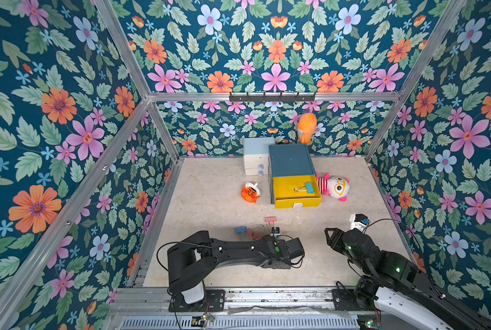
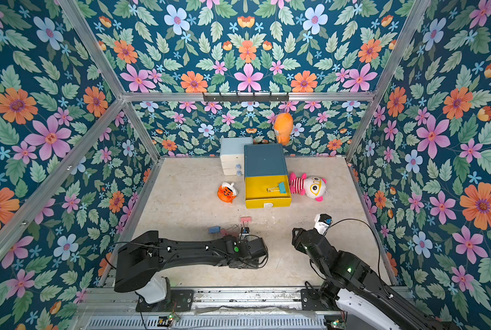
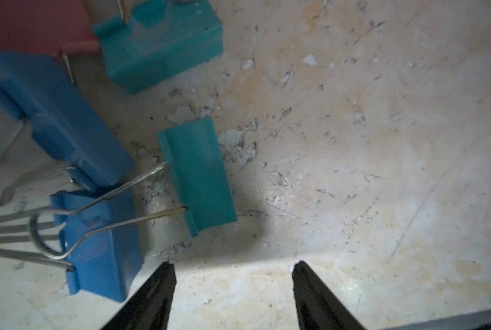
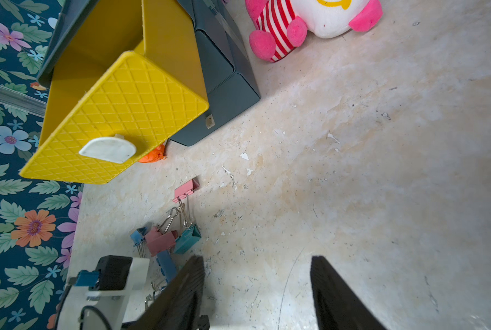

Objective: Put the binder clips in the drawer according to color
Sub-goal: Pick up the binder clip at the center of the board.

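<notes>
Hovering with the left tool (image 3: 233,263) spread wide and empty, just beside the teal binder clip (image 3: 198,177) on the surface (image 3: 353,143): shift over to straddle its body, clear of the blue binder clip (image 3: 101,243) under its wire handles, then carry to the yellow drawer (image 1: 284,188).

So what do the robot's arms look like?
The left arm and right arm are chunky and black, white near the base, with looping black cables and little green lights. The left gripper and right gripper each have two black ribbed pointed fingers.
</notes>
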`<act>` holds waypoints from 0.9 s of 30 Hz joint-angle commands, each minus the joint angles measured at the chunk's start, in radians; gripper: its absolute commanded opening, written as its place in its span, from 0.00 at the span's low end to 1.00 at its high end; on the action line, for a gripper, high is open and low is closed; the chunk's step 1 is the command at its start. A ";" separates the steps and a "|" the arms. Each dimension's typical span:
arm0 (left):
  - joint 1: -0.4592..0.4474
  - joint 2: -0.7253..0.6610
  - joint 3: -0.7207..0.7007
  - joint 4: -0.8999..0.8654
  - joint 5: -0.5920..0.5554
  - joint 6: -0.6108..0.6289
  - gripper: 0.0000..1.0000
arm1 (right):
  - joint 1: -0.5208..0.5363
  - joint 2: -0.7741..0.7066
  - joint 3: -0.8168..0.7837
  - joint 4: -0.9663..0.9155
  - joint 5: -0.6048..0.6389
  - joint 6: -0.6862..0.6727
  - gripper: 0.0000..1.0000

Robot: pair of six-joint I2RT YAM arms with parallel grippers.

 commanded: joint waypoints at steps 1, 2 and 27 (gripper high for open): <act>0.005 0.027 -0.002 -0.001 -0.046 -0.045 0.70 | 0.001 -0.008 -0.002 0.004 0.019 -0.007 0.62; 0.007 0.039 0.000 0.004 -0.049 -0.049 0.69 | 0.000 -0.012 -0.002 0.003 0.019 -0.009 0.62; 0.024 0.108 0.047 -0.013 -0.178 -0.009 0.29 | 0.001 -0.018 -0.016 0.020 0.017 -0.011 0.63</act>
